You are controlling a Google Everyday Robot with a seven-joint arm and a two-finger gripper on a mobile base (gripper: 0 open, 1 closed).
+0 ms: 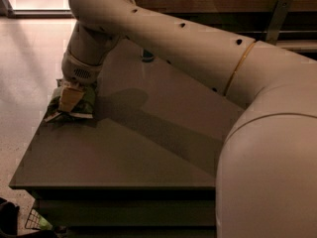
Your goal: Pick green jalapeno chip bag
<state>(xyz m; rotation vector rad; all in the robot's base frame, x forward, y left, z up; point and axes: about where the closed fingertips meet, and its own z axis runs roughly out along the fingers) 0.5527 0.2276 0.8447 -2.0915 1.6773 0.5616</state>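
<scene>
The green jalapeno chip bag [85, 105] lies crumpled at the left edge of the grey table [124, 152], olive green with a pale bottom edge toward the front. My gripper [69, 99] comes down at a slant onto the middle of the bag and touches it. The wrist and arm cover the bag's far part.
A small dark round object [147, 56] stands at the back of the table, mostly hidden behind my arm. My arm [198, 48] spans the table from the right. The table's left edge drops to the light floor [25, 68]. A wire basket [37, 221] sits below the front left corner.
</scene>
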